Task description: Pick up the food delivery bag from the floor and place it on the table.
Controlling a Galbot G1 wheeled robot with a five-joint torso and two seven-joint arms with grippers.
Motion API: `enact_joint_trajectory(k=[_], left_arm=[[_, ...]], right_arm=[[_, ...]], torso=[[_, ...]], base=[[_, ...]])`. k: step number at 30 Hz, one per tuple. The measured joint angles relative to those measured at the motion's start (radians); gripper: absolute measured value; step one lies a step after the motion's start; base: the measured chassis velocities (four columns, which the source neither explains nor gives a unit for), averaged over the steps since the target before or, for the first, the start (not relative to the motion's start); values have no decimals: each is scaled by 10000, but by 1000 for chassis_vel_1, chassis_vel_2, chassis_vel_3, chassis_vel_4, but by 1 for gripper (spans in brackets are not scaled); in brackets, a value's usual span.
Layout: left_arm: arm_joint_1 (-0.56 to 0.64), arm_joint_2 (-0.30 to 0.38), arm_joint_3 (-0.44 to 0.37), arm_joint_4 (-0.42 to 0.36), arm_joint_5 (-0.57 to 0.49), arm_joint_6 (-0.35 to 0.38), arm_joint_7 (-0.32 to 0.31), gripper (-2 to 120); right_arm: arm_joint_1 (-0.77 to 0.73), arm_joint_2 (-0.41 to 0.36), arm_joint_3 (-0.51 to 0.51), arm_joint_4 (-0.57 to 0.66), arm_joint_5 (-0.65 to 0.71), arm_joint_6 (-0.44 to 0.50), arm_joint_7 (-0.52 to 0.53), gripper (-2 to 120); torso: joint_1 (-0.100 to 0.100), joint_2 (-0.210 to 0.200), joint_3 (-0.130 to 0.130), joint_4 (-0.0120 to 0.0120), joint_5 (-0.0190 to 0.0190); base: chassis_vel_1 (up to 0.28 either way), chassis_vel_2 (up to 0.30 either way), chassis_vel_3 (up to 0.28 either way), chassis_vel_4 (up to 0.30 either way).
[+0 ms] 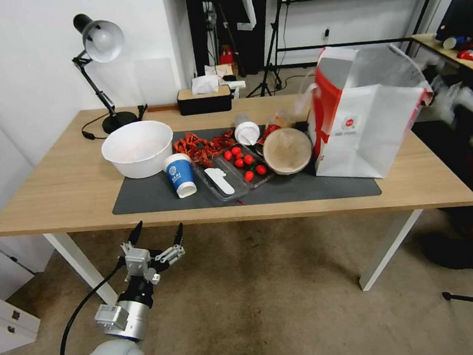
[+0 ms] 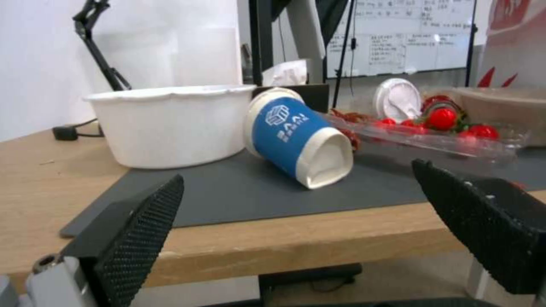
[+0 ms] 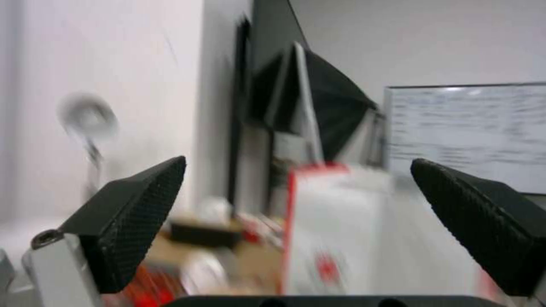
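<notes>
The left gripper (image 1: pixel 158 233) hangs below the table (image 1: pixel 56 199) edge, fingers spread wide, holding nothing. On the mat (image 1: pixel 155 198) lie a white bowl (image 1: pixel 137 148) and a tipped blue cup (image 1: pixel 180 174). The bag (image 1: pixel 361 114) stands upright on the table's right side. The right gripper (image 3: pixel 298 168) is wide open and empty, facing the bag.
</notes>
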Motion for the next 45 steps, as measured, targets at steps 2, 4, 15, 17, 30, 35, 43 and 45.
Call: enact_joint_trajectory(k=[2,4,15,17,30,35,43,45], left_arm=[[-6,34,-9,19,-60,-61,-37,100],[-20,68,-5,40,-95,-102,-78,100],[-217,143,436,140,-180,-302,-203,100],[-228,159,461,172,-181,-304,-240,100],[-209,125,274,356,80,-271,-486,100],[-196,94,238,426,381,-272,-751,100],[-190,92,228,425,448,-262,-849,100],[-189,91,228,423,449,-258,-849,100]], right_arm=[[-561,550,-255,22,-1313,407,428,100],[-928,1017,-456,23,-2235,564,993,100],[-315,2281,-655,-3490,-2694,1938,326,100],[-265,2583,-878,-3918,-2353,2058,243,100],[-163,2467,-950,-3474,-2476,1949,-893,100],[-43,2410,-970,-3423,-2620,1937,-914,100],[-14,2397,-939,-3438,-2690,1930,-1041,100],[-14,2395,-938,-3438,-2690,1927,-1041,100]], torso=[[0,0,-1,-3,3],[0,0,0,1,-1],[3,-2,3,7,4],[3,-2,2,5,2],[3,-3,2,6,1],[3,-2,2,5,0],[2,-2,2,5,1],[3,-3,2,5,1]], base=[[0,0,0,0],[0,0,0,0],[0,0,0,0],[0,0,0,0],[0,0,0,0],[0,0,0,0],[0,0,0,0],[0,0,0,0]])
